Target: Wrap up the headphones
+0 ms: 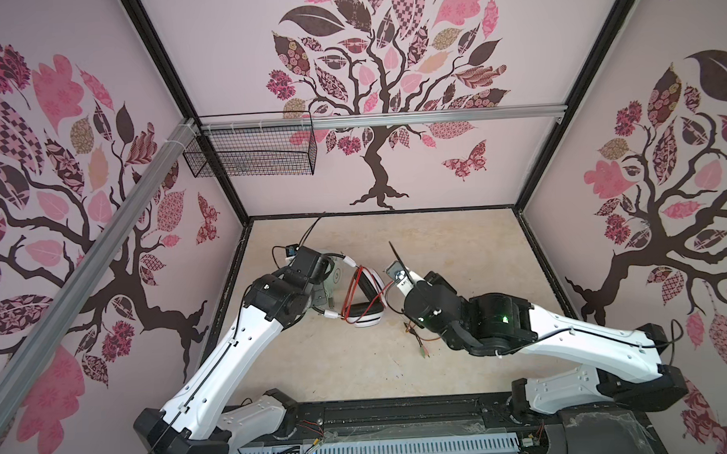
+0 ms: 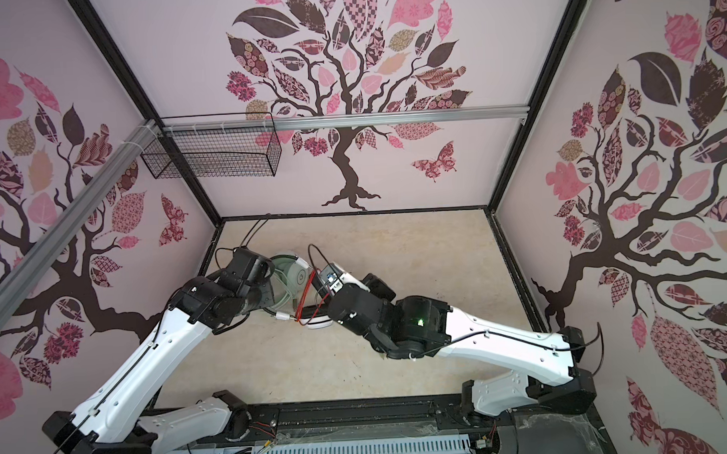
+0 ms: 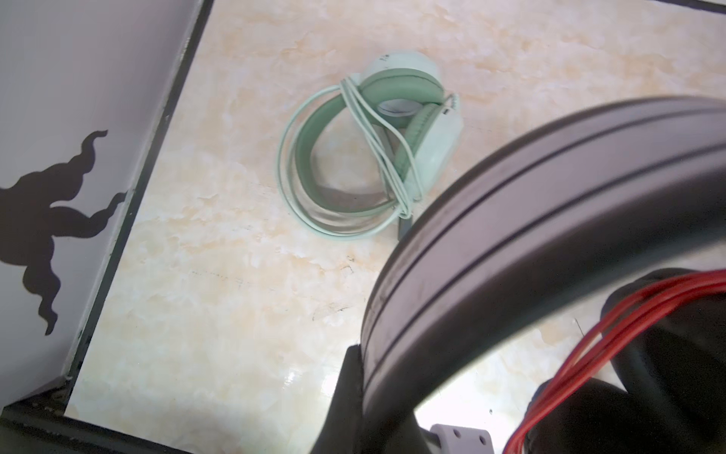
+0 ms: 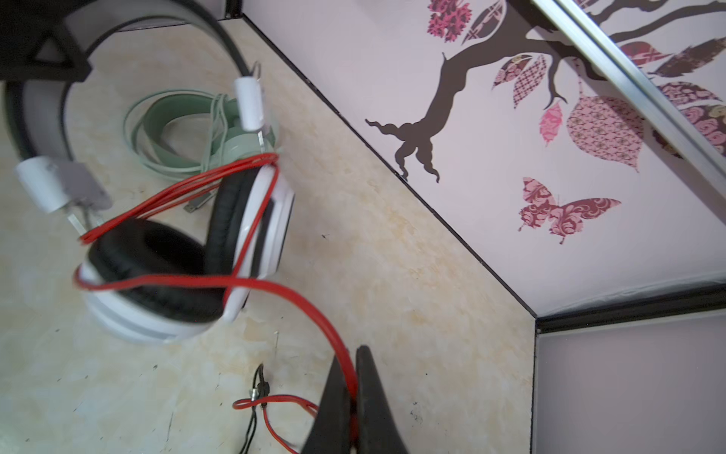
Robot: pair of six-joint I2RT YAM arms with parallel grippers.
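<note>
Two pincers clamped: left pincer [image 4: 51, 59] on white-black headset [image 4: 157, 314], right pincer [image 4: 353, 397] on red cable [image 4: 275, 285]; wire basket [image 1: 259, 157] wall-hung.

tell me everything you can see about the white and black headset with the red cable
The white and black headset has glossy white cups, black cushioned ear pads, white sliders and a dark grooved headband. Its red cable loops several times around the cups, the loose end trailing toward the table. The left gripper is shut on the headband; the right gripper pinches the cable. Whether the cups touch the table is unclear. The mint-green headset lies nearby.
</note>
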